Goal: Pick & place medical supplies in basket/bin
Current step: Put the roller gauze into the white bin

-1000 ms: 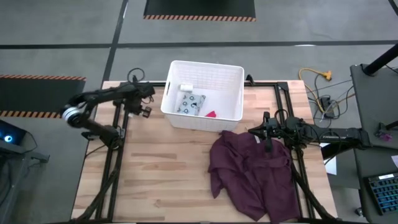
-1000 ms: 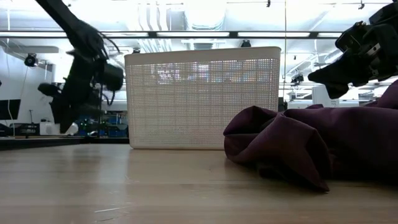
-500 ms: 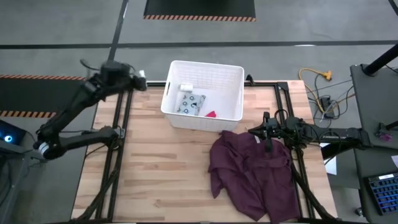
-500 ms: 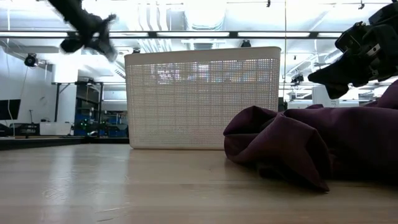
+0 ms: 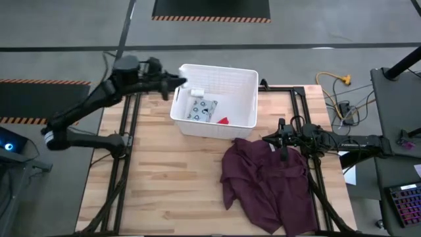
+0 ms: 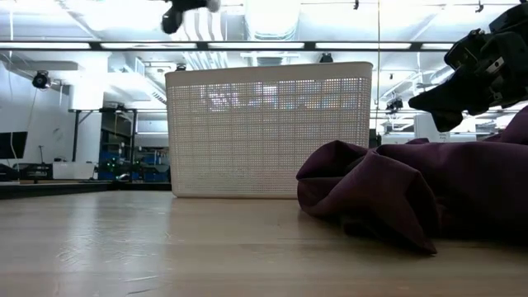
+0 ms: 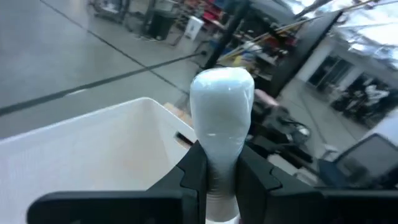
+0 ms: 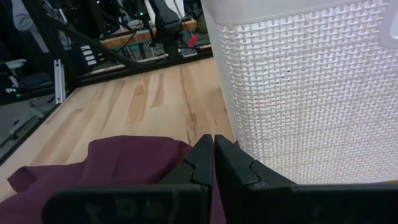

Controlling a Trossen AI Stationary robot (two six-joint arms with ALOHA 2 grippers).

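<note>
The white slotted basket [image 5: 245, 84] stands at the table's far middle. In it lie a pale teal dotted packet [image 5: 202, 110], a small white piece [image 5: 196, 92] and a pink-red piece [image 5: 223, 121]. My left gripper [image 5: 175, 83] is raised high beside the basket's left rim, also seen at the top of the low view [image 6: 186, 8], and is shut on a white tube [image 7: 221, 112]. My right gripper [image 5: 268, 139] is shut and hangs still above the far edge of the maroon cloth [image 5: 263, 181], close to the basket's wall [image 8: 298, 93]. My left gripper pinches the white tube between its two fingers [image 7: 194, 168] on the tube's lower part [image 7: 219, 163]. The rounded end [image 7: 222, 87] sticks out past the fingertips. The fingers point roughly level toward the table's right, along the tube. The tube is lifted clear, high above the table.
The crumpled maroon cloth [image 6: 412, 194] covers the table's right near part and reaches almost to the basket's near right corner. Bare wood [image 5: 164, 178] lies to the left of it and in front of the basket. Cables [image 5: 335, 92] lie beyond the table's right far corner.
My left arm has swung up from low by the table's far left corner and moved right toward the basket, carrying the white tube. It now stands high at the basket's left rim. The right arm, the cloth and the basket have kept still.
</note>
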